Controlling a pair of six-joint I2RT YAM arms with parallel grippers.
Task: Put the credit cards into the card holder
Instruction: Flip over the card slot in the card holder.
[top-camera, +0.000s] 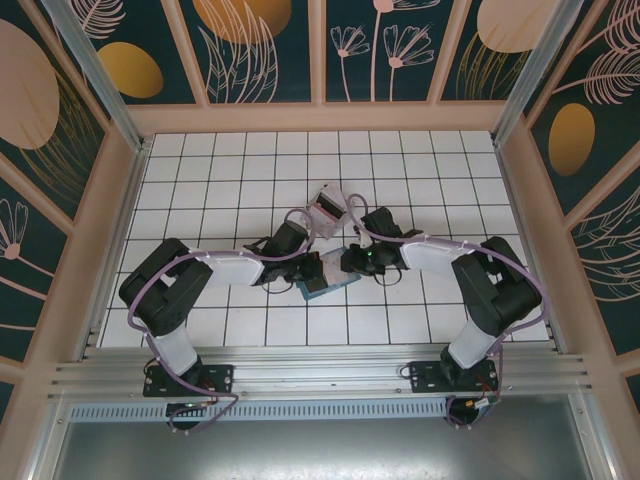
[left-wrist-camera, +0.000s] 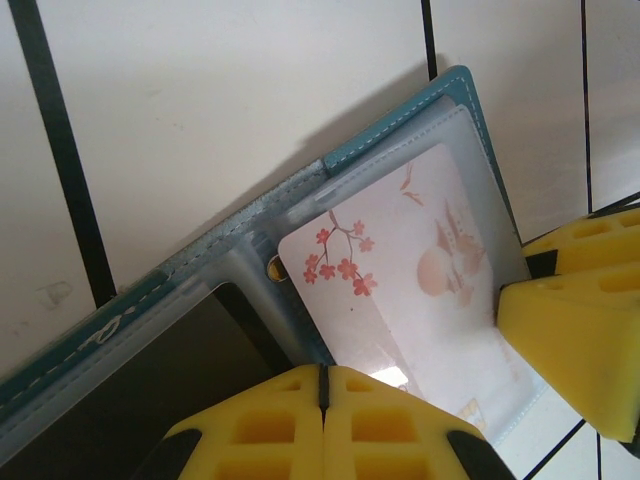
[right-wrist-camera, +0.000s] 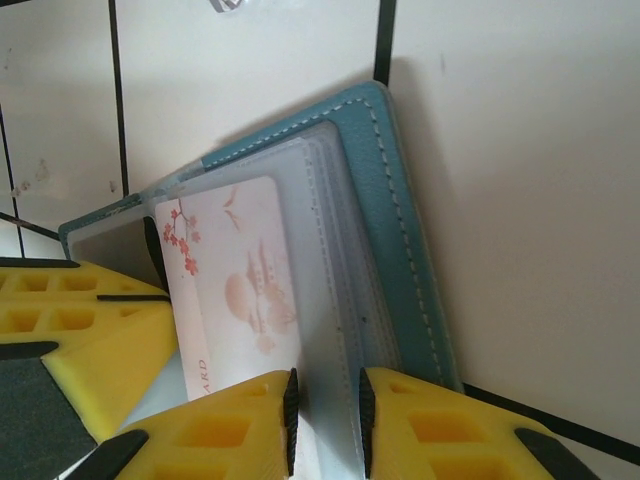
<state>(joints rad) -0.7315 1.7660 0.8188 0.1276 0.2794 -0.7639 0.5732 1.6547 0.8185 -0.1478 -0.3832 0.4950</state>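
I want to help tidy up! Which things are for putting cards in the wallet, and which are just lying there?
For the job:
- card
- wallet

Just lying about:
- small pale box, farther back; what's inside is too small to tell

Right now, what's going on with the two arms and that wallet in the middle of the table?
Both arms are working on the open teal card holder in the middle of the table. The left gripper is shut, its tips down by the holder's inner pages, most likely pinching one of them. The right gripper is partly open over a clear sleeve page of the holder. A pale credit card with red blossoms lies against the sleeves; I cannot tell whether it is fully in a slot.
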